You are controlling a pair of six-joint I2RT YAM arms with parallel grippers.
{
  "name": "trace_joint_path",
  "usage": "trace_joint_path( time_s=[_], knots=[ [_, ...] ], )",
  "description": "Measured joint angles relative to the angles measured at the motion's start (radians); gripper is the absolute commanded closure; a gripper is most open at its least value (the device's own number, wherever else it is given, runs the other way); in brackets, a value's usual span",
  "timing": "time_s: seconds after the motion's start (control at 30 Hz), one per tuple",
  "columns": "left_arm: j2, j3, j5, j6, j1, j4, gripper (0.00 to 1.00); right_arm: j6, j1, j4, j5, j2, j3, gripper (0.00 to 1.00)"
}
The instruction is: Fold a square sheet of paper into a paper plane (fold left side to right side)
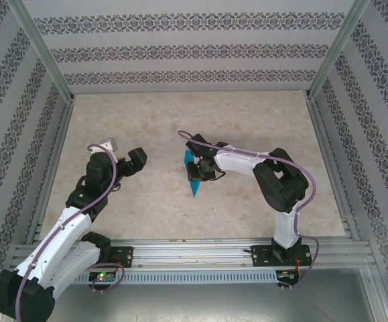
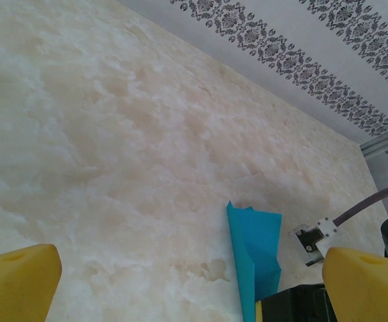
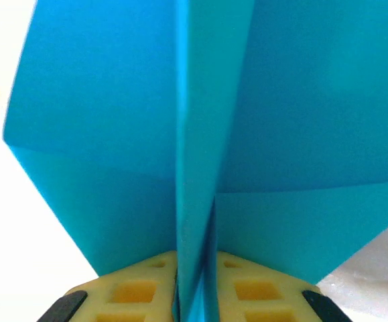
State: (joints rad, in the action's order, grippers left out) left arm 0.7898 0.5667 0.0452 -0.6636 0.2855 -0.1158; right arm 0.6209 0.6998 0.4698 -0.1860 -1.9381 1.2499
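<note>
The square sheet of paper point(image 1: 194, 180) is turquoise-blue and folded into a narrow, pointed paper plane shape, with its tip toward the near edge of the table. My right gripper point(image 1: 201, 168) is shut on it. In the right wrist view the yellow pads point(image 3: 130, 292) press the centre crease of the paper point(image 3: 113, 114) from both sides, with the wings spreading outward above my right gripper point(image 3: 195, 295). My left gripper point(image 1: 125, 157) is open and empty, off to the left of the paper. In the left wrist view the folded paper point(image 2: 261, 241) stands ahead and to the right of my left gripper point(image 2: 192, 285).
The marble-patterned tabletop point(image 1: 247, 121) is bounded by patterned walls point(image 1: 180, 50) at the back and sides. A metal rail point(image 1: 200, 251) runs along the near edge and holds both arm bases. The right arm's black wrist point(image 2: 294, 305) is at the bottom of the left wrist view.
</note>
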Motion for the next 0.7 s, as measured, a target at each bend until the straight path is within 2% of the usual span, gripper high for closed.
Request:
trace_joint_path(
  time_s=[0.27, 0.53, 0.7],
  knots=[
    [0.0, -0.002, 0.0, 0.0, 0.0, 0.0, 0.0, 0.0, 0.019, 0.039, 0.04, -0.031, 0.042, 0.85],
    [-0.001, -0.005, 0.0, 0.0, -0.001, 0.0, 0.0, -0.015, 0.025, 0.068, 0.077, -0.034, 0.057, 0.99],
    [-0.005, -0.006, 0.0, 0.0, -0.009, 0.0, 0.0, -0.032, 0.017, 0.111, 0.12, 0.005, 0.058, 1.0]
  ],
)
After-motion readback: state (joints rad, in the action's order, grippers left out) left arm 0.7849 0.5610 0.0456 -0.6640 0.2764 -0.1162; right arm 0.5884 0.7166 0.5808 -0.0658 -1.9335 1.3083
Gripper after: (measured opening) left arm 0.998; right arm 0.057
